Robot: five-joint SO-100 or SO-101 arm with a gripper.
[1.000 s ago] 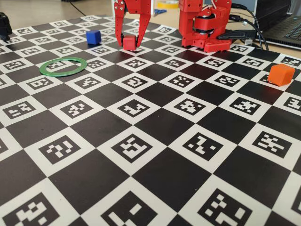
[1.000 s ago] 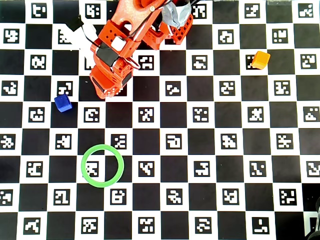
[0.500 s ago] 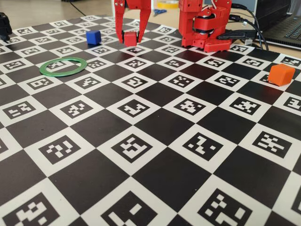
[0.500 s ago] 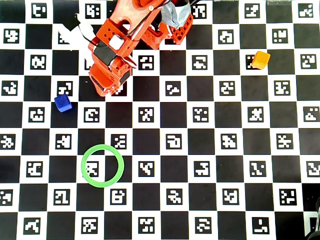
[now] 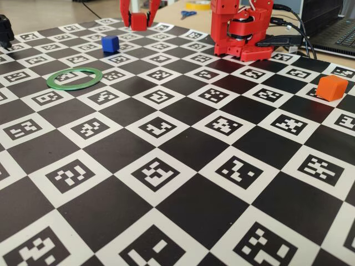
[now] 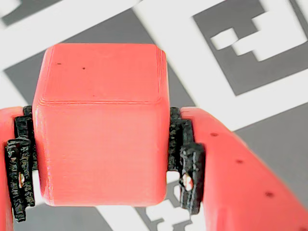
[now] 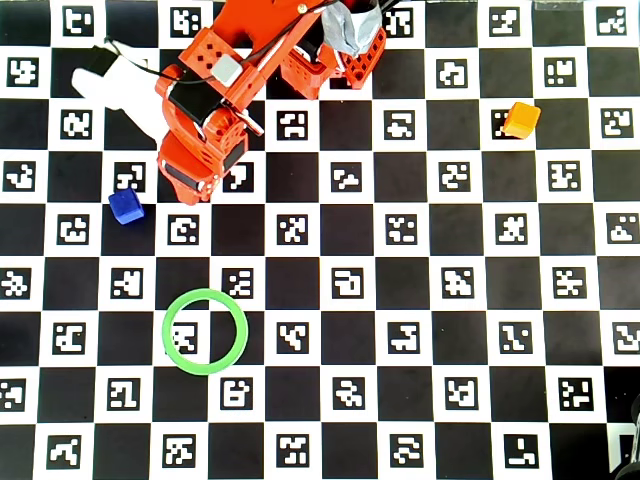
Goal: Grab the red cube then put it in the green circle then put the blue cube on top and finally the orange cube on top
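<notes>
Desk (image 7: 320, 290): black-and-white marker checkerboard. Pincer (image 6: 103, 159): clamped on red cube (image 6: 98, 125), raised clear of the board at the fixed view's 12 o'clock edge. Overhead view: blue cube (image 7: 125, 206) at 9 o'clock; green circle (image 7: 204, 296) at 7 o'clock, empty; orange cube (image 7: 520, 119) at 2 o'clock.

Overhead view: blue cube (image 7: 125, 206) above-left of green circle (image 7: 204, 331); orange cube (image 7: 520, 119) far right.

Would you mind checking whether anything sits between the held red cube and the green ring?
Nothing visible does. The claw holds the red cube aloft; the blue cube sits left of the route to the green ring in the overhead view.
</notes>
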